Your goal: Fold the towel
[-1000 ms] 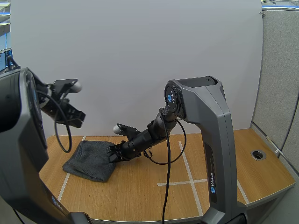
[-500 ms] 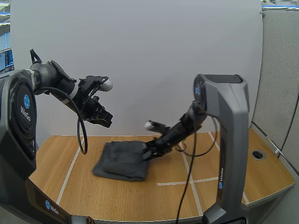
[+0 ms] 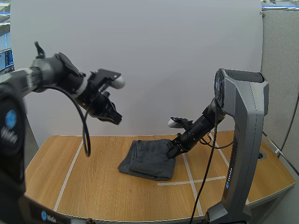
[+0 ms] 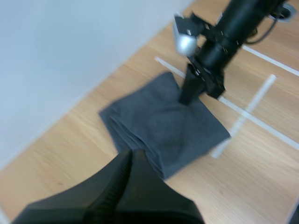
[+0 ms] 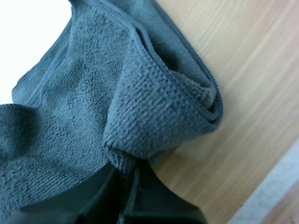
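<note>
Light wooden table (image 3: 93, 186), dark grey nubbly terry towel (image 3: 149, 161) folded, right gripper (image 3: 172, 150) clamped on its edge, left gripper (image 3: 114, 119) closed, empty, aloft.

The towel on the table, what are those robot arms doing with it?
They are folding it. The dark grey towel lies on the wooden table, already doubled over into layers. The right gripper is down at the towel's edge, pinching a fold of the cloth between its fingertips. The left gripper hangs up in the air above the table, shut on nothing and away from the towel.
</note>
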Robot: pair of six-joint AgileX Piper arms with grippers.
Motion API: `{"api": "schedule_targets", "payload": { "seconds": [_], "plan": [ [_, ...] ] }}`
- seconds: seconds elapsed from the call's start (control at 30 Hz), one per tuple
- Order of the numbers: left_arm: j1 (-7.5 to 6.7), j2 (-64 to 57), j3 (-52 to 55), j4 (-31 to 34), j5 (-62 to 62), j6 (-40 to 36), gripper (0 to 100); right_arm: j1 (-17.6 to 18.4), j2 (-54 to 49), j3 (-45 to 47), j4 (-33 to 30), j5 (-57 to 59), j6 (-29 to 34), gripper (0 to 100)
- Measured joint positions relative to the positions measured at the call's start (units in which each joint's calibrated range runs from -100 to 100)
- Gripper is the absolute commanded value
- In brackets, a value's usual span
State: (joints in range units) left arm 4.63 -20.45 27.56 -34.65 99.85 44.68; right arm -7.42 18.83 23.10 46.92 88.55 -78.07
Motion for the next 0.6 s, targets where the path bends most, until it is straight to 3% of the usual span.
{"api": "schedule_targets", "payload": {
  "seconds": [0.37,0.6],
  "plan": [
    [-0.19,-21.96,0.00,0.22,-16.44,0.00,0,0.00,-0.08,0.00,-1.66,4.74,0.00,0],
    [-0.28,-28.18,0.00,0.22,-20.47,0.00,0,0.00,-0.08,0.00,-1.85,6.88,0.00,0]
  ]
}}
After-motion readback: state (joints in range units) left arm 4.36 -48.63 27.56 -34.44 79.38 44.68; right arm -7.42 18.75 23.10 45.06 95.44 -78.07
